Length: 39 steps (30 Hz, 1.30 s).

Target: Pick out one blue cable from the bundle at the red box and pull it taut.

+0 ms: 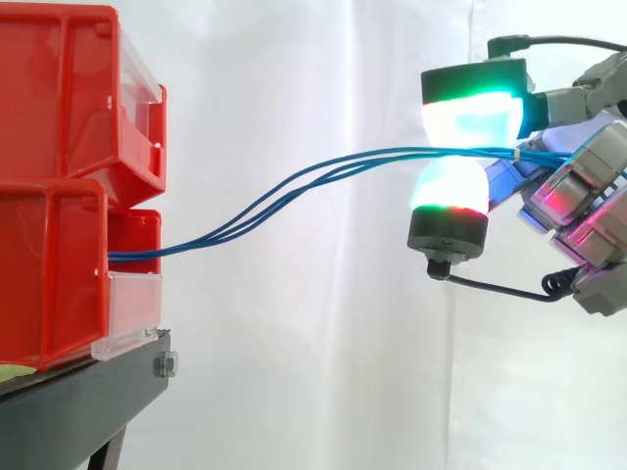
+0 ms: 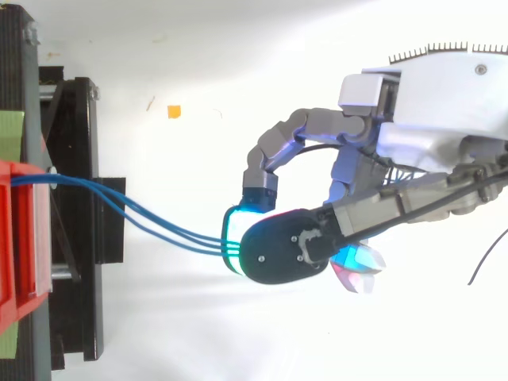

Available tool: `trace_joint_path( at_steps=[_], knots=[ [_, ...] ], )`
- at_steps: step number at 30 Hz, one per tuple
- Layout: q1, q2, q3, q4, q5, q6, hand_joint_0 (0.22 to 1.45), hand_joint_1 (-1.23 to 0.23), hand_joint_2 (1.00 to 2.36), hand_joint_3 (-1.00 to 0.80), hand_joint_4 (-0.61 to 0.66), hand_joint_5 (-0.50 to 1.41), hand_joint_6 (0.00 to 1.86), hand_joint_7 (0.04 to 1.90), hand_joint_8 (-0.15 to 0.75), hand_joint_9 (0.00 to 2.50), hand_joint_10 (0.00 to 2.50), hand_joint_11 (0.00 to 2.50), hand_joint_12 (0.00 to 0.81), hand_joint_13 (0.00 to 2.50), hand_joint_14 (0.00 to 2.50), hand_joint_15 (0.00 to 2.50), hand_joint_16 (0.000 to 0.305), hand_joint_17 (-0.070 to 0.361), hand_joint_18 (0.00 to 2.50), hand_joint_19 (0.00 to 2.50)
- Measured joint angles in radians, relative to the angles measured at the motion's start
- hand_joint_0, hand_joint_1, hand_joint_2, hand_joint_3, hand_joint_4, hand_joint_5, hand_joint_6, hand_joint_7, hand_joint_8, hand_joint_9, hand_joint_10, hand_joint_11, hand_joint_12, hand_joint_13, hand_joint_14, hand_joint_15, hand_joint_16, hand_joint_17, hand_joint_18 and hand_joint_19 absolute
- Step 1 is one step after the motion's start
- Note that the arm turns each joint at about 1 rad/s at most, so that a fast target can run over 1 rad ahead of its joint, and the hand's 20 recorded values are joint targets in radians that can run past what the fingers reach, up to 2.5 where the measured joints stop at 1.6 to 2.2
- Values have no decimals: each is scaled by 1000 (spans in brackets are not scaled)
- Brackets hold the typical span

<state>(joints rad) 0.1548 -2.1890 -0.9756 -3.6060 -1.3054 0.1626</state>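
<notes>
1. The hand [image 1: 588, 191] is at the right of the side view, level with the gap between the two stacked red bins and well apart from them.
2. Two glowing fingertips [image 1: 468, 116] are closed against each other, one above and one below. They pinch the blue cables [image 1: 392, 155] between their pads, while the other fingers sit curled behind them.
3. Three blue strands pass through the pinch together, not one alone; a few more blue strands show to the right of the pads.
4. From the pinch the cables run left and downward in a shallow S-curve, not a straight line. They enter the front of the lower red bin [image 1: 49, 274], just above its clear front lip [image 1: 132, 304].
5. In the top view the three strands lie together at the bin and fan slightly apart toward the hand [image 2: 429, 119].
6. The upper red bin [image 1: 59, 88] sits on the lower one, and both rest on the black stand [image 1: 78, 411] at the left.
</notes>
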Motion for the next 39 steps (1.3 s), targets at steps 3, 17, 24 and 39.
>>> trace_joint_path(
  at_steps=[3, 17, 24, 39],
  knots=[
    [0, 0, 0, -1, 0, 2, 666, -656, 1004, -454, 11, -161, 913, 918, 283, 1515, 28, 1603, 400, 1301, 31, 950, 58, 130, 947, 947],
    [0, 0, 2, 1, -10, 2, 616, -444, 1001, -487, 57, -155, 865, 892, 272, 1518, 27, 1583, 409, 1304, 30, 950, 59, 133, 933, 957],
    [0, 0, 3, 2, -11, 2, 581, -403, 1000, -500, 85, -155, 849, 883, 274, 1516, 27, 1554, 412, 1309, 30, 931, 60, 135, 942, 955],
    [0, 0, 3, 3, -11, 2, 660, -655, 1015, -329, 48, -174, 885, 887, 272, 1460, 25, 1590, 403, 1304, 30, 941, 60, 134, 951, 948]
  ],
)
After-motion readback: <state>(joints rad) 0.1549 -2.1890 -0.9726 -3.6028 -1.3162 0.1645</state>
